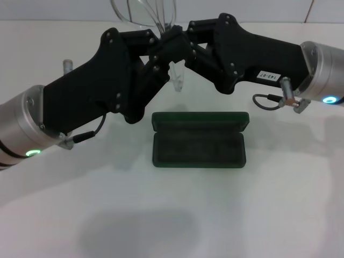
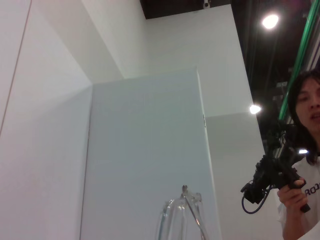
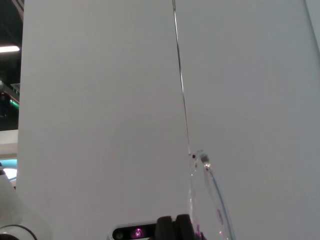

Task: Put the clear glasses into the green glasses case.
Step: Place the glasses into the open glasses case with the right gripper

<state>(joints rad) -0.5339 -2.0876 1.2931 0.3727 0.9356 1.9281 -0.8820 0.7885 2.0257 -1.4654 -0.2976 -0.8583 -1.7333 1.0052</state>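
The case (image 1: 199, 141) lay open on the table (image 1: 269, 215). Above and behind it, both end effectors, left (image 1: 161, 51) and right (image 1: 180, 43), held the glasses (image 1: 145, 13) aloft. Lowering should be slow and level, arms folded first.

Two robot arms with silver metal cuffs, one bearing a glowing green ring light, the other a blue one. The left hand (image 1: 153, 51) and right hand (image 1: 185, 45) are angular matte-black housings dotted with small screws — the right carries a white printed label, and thin black cables loop at both wrists.
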